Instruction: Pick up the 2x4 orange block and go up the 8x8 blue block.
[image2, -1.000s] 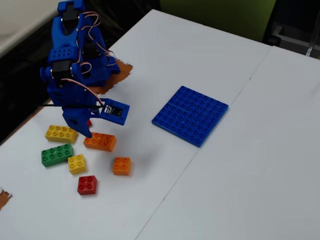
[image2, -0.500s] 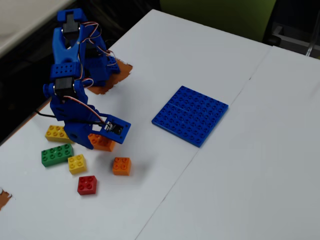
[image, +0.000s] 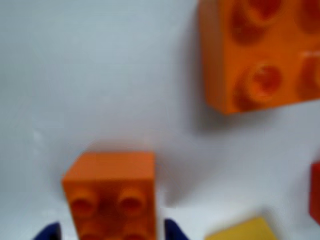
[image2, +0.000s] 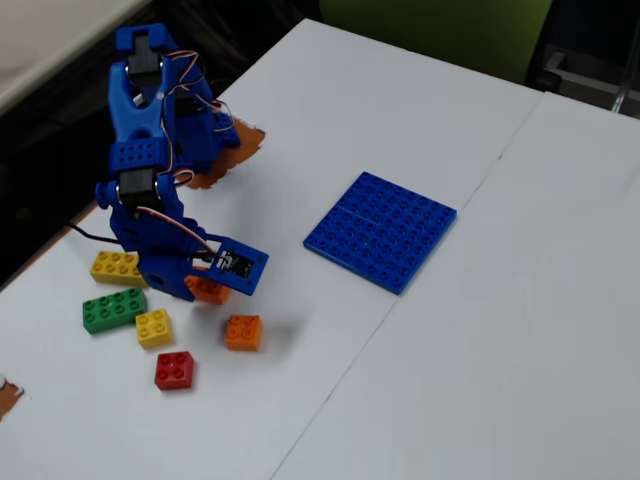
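Wrist view first: the 2x4 orange block sits at the bottom of the picture, its studded face toward the camera, with the two blue fingertips of the pincer showing on either side of it at the lower edge. The fingers look to flank the block closely, but the picture is blurred and cropped there, so whether they press on it cannot be told. A smaller orange brick fills the upper right, well apart from the flanked block, lying on the white table. A corner of a yellow brick shows at the bottom right and a sliver of a red brick at the right edge.

Fixed view next: the blue arm rises from its base at the table's upper left, folds over and reaches down, its wrist bent so the pincer points at the table top. The 2x4 orange block is partly hidden under the pincer, with only its right end visible. The 8x8 blue block lies flat, well apart to the right. A square orange brick lies near the pincer's lower right, and a yellow brick, a green brick, a red brick and a longer yellow brick lie to its left and below.
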